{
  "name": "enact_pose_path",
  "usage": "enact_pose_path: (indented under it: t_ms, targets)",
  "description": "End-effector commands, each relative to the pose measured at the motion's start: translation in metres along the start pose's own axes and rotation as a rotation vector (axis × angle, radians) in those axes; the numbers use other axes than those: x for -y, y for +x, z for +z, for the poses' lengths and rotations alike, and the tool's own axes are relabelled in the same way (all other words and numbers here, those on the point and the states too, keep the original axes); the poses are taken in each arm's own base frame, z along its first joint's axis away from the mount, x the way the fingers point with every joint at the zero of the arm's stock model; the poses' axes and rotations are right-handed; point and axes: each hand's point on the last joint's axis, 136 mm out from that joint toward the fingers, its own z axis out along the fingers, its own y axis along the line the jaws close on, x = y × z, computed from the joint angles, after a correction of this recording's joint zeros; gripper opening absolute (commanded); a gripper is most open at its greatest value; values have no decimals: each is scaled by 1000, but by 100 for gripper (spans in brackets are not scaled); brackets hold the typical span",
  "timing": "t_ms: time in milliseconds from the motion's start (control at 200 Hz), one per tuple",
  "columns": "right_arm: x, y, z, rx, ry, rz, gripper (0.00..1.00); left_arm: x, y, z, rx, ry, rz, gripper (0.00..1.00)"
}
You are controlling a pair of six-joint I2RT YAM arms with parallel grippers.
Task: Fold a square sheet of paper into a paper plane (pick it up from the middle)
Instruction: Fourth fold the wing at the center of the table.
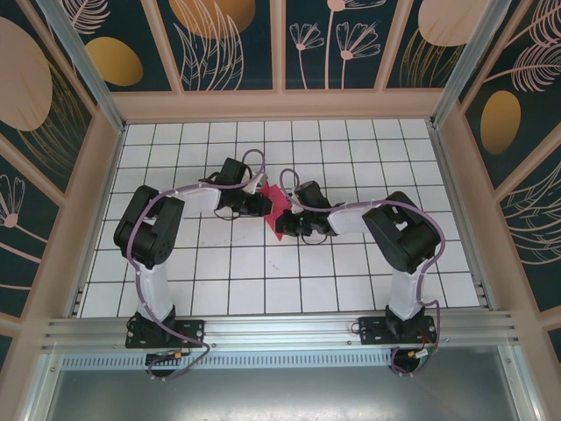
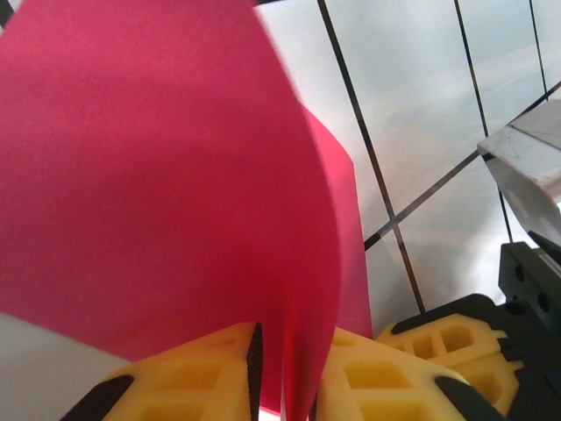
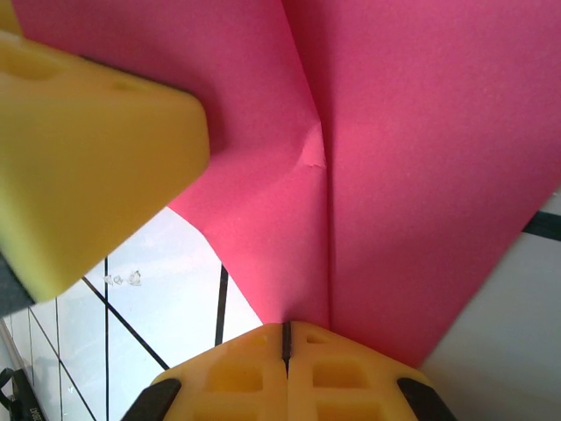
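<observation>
Over the table [image 1: 351, 281], right pincer [image 3: 286, 331] clamps the creased red sheet [image 3: 421, 175]; left pincer [image 2: 294, 355] straddles its edge, grip impossible to tell.

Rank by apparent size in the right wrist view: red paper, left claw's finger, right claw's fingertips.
1. red paper
2. left claw finger, close to the lens
3. right claw fingertips, cropped by the frame; 2 versus 3 is shaky

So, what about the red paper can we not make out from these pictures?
Left wrist view: the red paper runs past the top and left edges; whether the left gripper pinches it is unclear.
Right wrist view: a blurred yellow finger of the left gripper covers the sheet's left part; the right gripper hides the edge it clamps.
Top external view: both grippers cover most of the paper, and its folds are too small.
</observation>
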Motion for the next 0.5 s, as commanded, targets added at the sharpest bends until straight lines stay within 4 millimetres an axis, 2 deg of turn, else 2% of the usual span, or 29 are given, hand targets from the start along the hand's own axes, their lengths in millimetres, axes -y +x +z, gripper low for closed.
enact_pose_path:
  t_ms: [0,115,265,495]
  targets:
    - [39,27,12,-59,144,59,3,-9,-5,2,20,-31,21,18]
    - [35,25,12,-57,137,50,3,-20,-3,6,11,-81,25,13]
    - [30,21,11,-51,128,44,4,-36,7,12,-18,-134,25,13]
    - [13,14,10,-44,82,19,5,-40,7,15,-24,-147,52,14]
